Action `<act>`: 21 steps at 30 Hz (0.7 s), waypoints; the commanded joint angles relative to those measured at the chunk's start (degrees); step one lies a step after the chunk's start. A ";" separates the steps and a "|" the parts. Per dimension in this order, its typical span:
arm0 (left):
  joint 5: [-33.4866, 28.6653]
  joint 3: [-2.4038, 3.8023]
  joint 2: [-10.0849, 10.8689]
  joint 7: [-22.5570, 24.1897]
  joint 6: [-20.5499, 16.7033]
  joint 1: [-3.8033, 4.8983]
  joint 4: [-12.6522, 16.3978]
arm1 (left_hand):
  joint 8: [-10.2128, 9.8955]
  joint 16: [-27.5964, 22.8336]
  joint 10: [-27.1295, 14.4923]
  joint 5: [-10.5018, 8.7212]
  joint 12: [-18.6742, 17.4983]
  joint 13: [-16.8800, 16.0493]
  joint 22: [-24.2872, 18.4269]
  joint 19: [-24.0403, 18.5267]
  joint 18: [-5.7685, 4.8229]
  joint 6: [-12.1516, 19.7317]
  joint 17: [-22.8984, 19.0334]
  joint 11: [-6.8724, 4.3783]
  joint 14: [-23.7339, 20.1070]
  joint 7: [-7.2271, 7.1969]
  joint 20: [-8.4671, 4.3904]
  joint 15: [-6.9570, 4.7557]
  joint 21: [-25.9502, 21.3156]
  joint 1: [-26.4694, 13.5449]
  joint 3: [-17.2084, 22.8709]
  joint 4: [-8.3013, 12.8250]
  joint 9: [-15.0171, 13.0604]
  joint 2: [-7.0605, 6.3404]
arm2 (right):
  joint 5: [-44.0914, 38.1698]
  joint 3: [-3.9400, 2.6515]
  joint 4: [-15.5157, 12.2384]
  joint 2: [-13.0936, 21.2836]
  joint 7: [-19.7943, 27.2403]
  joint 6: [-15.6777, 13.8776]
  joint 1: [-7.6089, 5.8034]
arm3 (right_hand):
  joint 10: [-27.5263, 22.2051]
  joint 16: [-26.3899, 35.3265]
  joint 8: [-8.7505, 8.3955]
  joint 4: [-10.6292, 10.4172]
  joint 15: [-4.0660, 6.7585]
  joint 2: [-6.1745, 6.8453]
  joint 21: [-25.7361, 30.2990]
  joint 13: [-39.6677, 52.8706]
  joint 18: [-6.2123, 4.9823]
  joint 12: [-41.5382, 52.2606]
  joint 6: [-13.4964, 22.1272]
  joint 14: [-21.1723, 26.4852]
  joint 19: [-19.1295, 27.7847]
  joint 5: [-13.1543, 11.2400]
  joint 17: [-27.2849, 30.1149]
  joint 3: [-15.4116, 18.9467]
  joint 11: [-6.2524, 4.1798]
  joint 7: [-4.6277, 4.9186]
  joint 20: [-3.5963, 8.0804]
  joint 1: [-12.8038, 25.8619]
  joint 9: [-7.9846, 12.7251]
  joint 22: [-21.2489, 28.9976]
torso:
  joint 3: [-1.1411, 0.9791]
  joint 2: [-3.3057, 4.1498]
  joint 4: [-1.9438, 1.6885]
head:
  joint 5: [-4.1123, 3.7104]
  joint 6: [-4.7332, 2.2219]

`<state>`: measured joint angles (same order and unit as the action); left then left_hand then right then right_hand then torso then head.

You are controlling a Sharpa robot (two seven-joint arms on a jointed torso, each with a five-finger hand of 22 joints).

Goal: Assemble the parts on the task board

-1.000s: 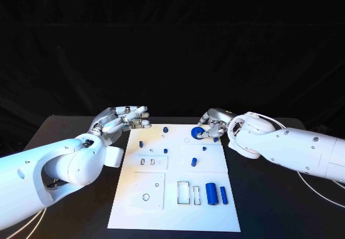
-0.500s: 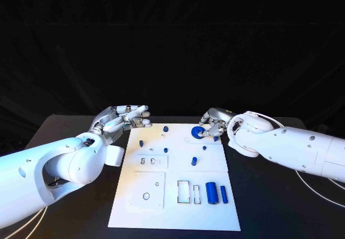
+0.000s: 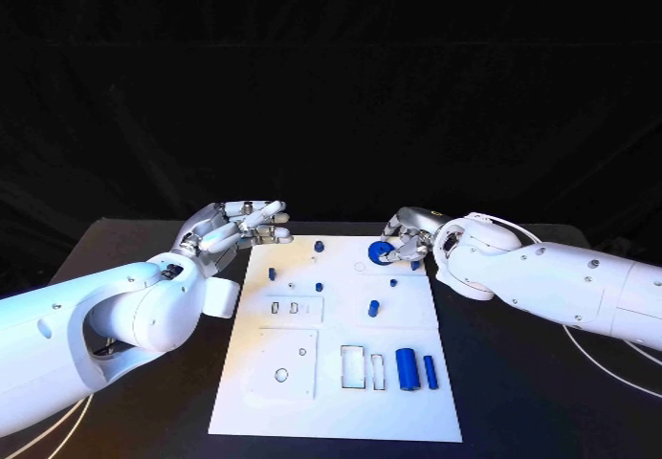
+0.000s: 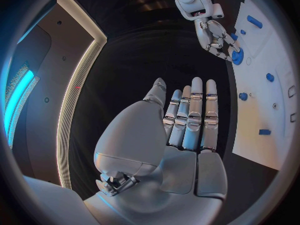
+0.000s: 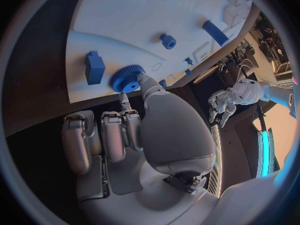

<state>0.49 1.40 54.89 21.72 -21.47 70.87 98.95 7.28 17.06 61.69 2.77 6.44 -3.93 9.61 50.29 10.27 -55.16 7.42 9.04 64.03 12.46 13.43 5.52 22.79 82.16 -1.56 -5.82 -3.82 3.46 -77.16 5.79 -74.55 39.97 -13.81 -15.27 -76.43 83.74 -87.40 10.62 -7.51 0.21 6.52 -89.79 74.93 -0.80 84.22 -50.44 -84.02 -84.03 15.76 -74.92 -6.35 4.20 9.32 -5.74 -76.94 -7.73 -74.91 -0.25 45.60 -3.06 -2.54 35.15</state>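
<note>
A: The black table (image 3: 138, 239) carries the white task board (image 3: 338, 382). What sits on it?

B: From the head view, a large blue cylinder (image 3: 406, 369) beside a slimmer blue bar (image 3: 430, 372) near the front, and small blue pegs further back.

A: And the right robot hand (image 3: 400, 244)?

B: At the board's far edge, pinching a blue gear (image 3: 380, 252). Its own wrist view shows the gear's teeth (image 5: 127, 78) and a blue block (image 5: 95, 67) just beside it.

A: The left robot hand (image 3: 234, 228)?

B: Off the board's left side, holding nothing; its wrist view shows the fingers (image 4: 190, 116) straight and close together.
</note>
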 commanded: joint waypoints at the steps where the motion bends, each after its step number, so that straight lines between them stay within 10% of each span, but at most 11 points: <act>1: 0.12 0.03 -0.12 0.18 1.19 0.05 0.07 | -0.29 -0.31 -0.19 0.29 -0.31 0.04 -0.05 0.11 0.23 -0.28 0.00 0.09 -0.02 0.17 0.01 0.51 0.06 0.45 -0.05 0.40 -0.02 0.12 | -0.45 0.00 0.06 -0.10 -0.31 1.15 0.07 | 1.47 -0.24 0.21 0.07 -0.31 -0.15 -0.21 9.19 0.80 0.39 -0.34 -4.91 -5.97 0.03 -10.00 -0.23 0.17 -0.05 -0.50 -0.38 -0.11 -15.09 | 0.00 0.00 0.00 | 0.08 0.08; 21: 0.12 0.03 -0.08 -0.05 1.22 0.05 0.01 | -0.37 -0.35 -0.17 0.29 -0.40 0.04 -0.08 0.10 0.23 -0.29 0.00 0.09 -0.01 0.17 0.01 0.50 0.06 0.55 0.00 0.48 -0.02 0.18 | -4.33 0.05 -0.31 -0.31 -0.09 -2.27 0.57 | 3.01 -0.43 3.48 1.69 1.45 -3.72 -0.21 11.00 0.80 1.93 -7.57 -4.97 -5.97 0.02 -10.36 -3.89 -1.94 -2.49 0.90 -1.79 -1.86 -15.09 | -0.04 0.02 -0.02 | 0.02 0.06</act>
<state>0.49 1.40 54.91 21.51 -21.41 70.87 98.91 7.28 17.06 61.69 2.77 6.21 -3.93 9.62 50.29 10.27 -55.16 7.42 9.04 64.03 12.46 13.43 5.52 22.79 82.16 -1.56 -5.82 -3.82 3.46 -79.18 5.73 -74.80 39.71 -13.78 -16.09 -76.04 84.05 -87.58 13.77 -5.86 1.36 4.28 -89.75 74.92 -0.82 85.86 -56.44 -84.13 -84.12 15.42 -74.91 -9.95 2.66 8.08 -5.20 -78.49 -8.78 -74.95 -0.26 45.58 -3.05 -2.52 35.29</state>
